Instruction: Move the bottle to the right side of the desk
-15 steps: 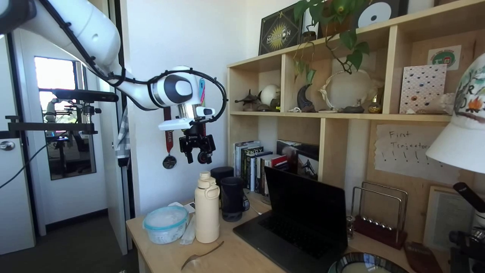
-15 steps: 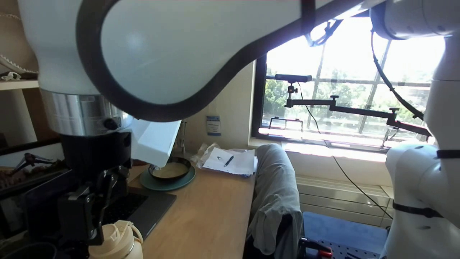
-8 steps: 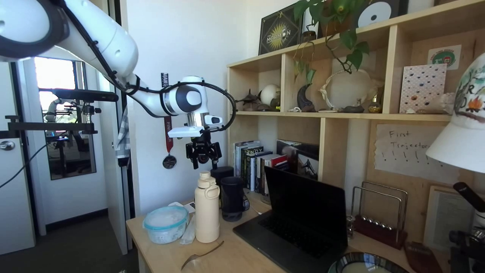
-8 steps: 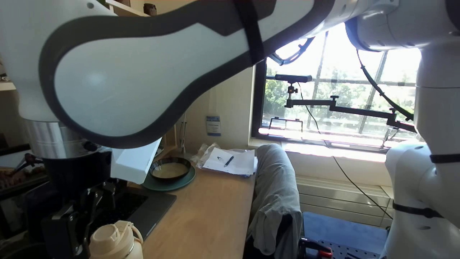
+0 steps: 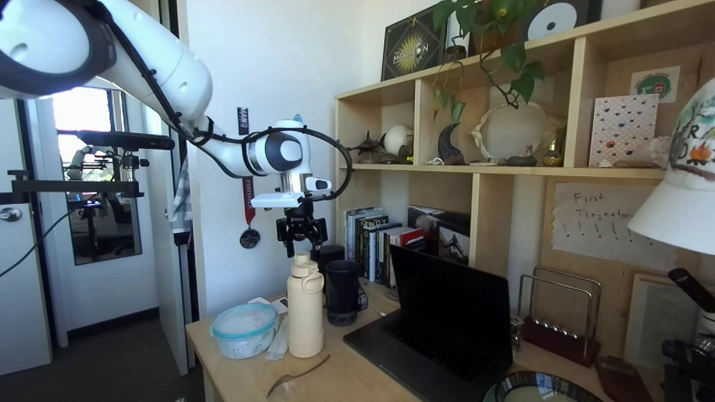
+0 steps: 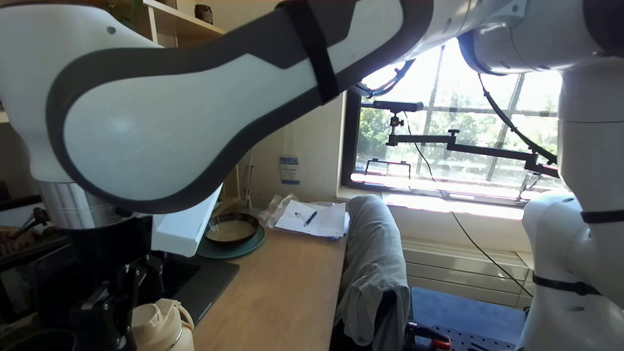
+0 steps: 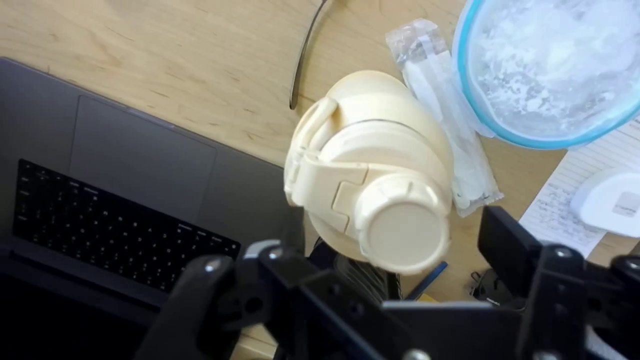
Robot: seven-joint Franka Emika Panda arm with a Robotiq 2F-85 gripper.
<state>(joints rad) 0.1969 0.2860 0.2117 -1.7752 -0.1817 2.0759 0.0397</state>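
Found the widest open stretch of wood on the tabletop along its long edge, in an exterior view, between the laptop and the draped gray cloth. Traced that strip up to a spread of papers at the far end, close against the same edge. Saw tighter room around the water bottle, upright near the short edge in an exterior view, between the laptop and the blue-rimmed plastic container, with the clear-wrapped packet just beside it and the metal cutlery piece near its base.

Noted the tool close by the bottle's cap, with fingers spread well apart in the wrist view. Could not tell touching from near at the cap.

Counted one bottle, one packet, one plastic container, one laptop and one piece of cutlery, too small to call fork or spoon. Added two dark cylindrical containers behind the bottle, one bowl on one teal plate, one pen on the papers, and one Newton's cradle near the laptop.
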